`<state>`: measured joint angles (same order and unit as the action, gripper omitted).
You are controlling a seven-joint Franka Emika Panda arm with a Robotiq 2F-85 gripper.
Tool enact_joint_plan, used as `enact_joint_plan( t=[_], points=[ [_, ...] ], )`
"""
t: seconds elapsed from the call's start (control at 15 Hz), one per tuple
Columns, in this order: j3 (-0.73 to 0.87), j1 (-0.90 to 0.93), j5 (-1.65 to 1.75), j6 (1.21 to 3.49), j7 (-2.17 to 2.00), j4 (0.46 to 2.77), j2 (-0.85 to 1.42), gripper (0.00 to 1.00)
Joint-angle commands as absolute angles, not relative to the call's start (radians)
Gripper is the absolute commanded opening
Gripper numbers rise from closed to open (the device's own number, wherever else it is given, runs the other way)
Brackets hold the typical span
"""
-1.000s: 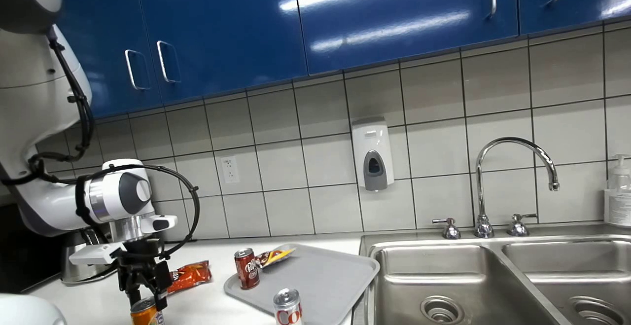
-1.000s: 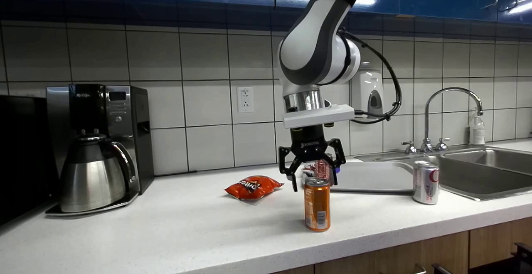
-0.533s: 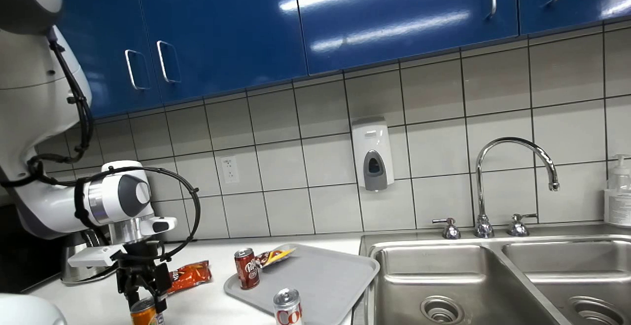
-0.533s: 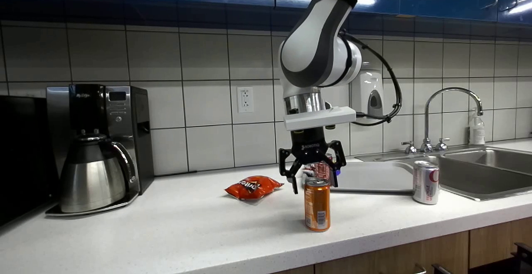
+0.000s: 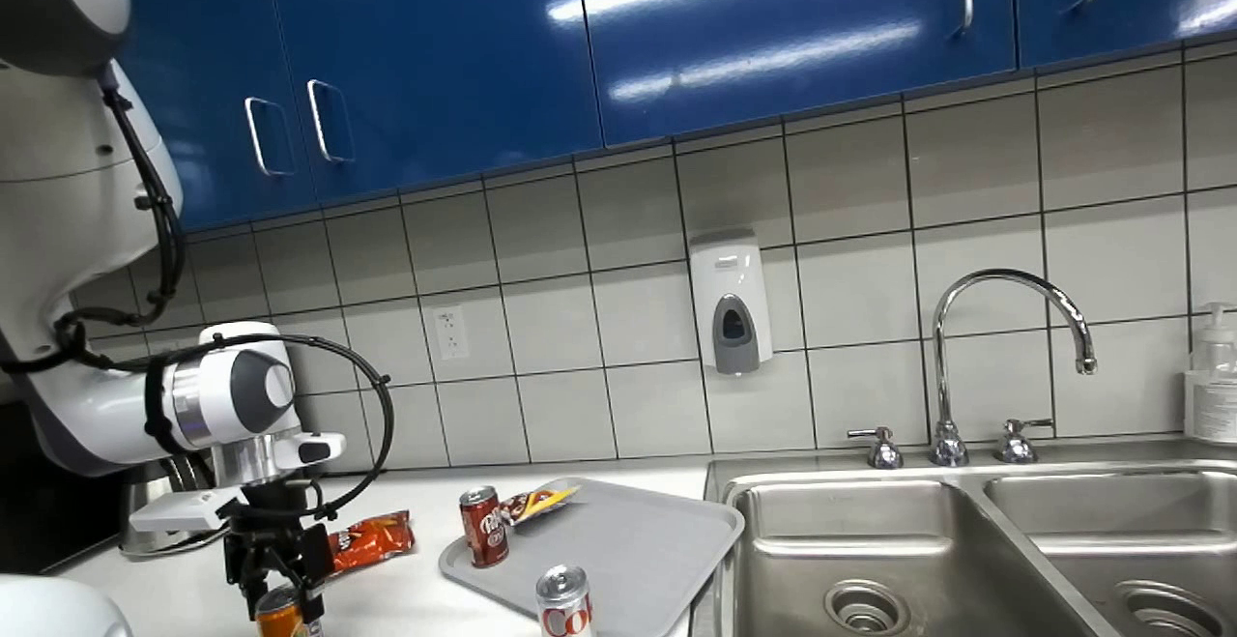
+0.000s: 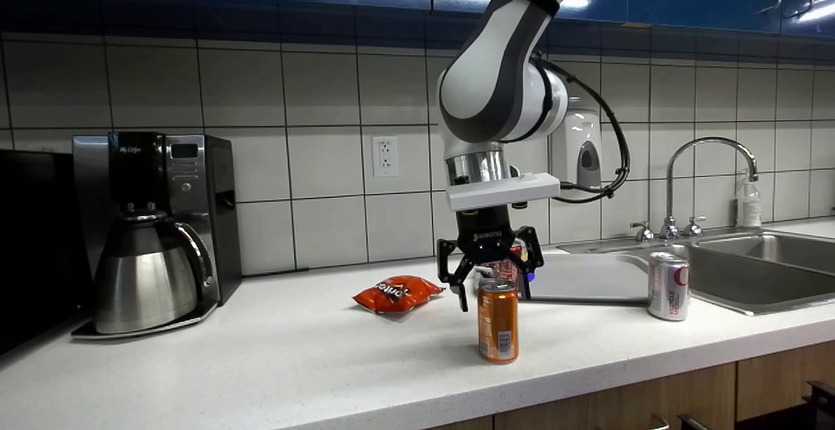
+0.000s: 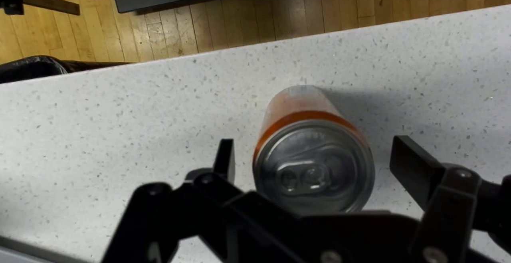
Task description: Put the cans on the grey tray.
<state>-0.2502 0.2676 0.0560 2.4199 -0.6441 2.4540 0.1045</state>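
Note:
The orange can (image 6: 498, 325) stands upright on the counter; it also shows in an exterior view (image 5: 280, 618) and in the wrist view (image 7: 297, 107). My gripper (image 6: 494, 301) is open, its fingers on either side of the can's top. In the wrist view my gripper (image 7: 315, 161) has a gap between each finger and the can. The dark red can (image 5: 483, 526) stands upright at the left end of the grey tray (image 5: 638, 540); in an exterior view my gripper partly hides it (image 6: 507, 267). The silver-white can (image 6: 668, 286) stands upright on the counter beside the tray's front edge.
An orange-red snack packet (image 6: 396, 294) lies on the counter behind the orange can. Another packet (image 5: 536, 504) lies on the tray beside the dark red can. The steel sink (image 5: 850, 560) adjoins the tray. A coffee maker (image 6: 156, 221) stands at the left. The counter's front edge (image 7: 255, 45) is near.
My gripper has moved down a little, its open fingers lower beside the orange can's top. The cans, the packets and the tray have not moved.

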Motion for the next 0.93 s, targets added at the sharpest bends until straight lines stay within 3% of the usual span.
enact_joint_plan(
  t=[0.0,0.2,0.27,0.4,0.6,0.87],
  points=[
    [-0.244,0.274,0.037,2.436,-0.617,2.461,0.099,1.00],
    [-0.244,0.274,0.034,2.439,-0.614,2.460,0.102,1.00],
    [-0.243,0.274,0.034,2.441,-0.614,2.460,0.103,0.75],
    [-0.243,0.273,0.030,2.444,-0.611,2.461,0.103,0.66],
    [-0.242,0.273,0.032,2.446,-0.612,2.462,0.102,0.42],
    [-0.242,0.276,0.044,2.435,-0.624,2.457,0.093,0.38]
  ],
)
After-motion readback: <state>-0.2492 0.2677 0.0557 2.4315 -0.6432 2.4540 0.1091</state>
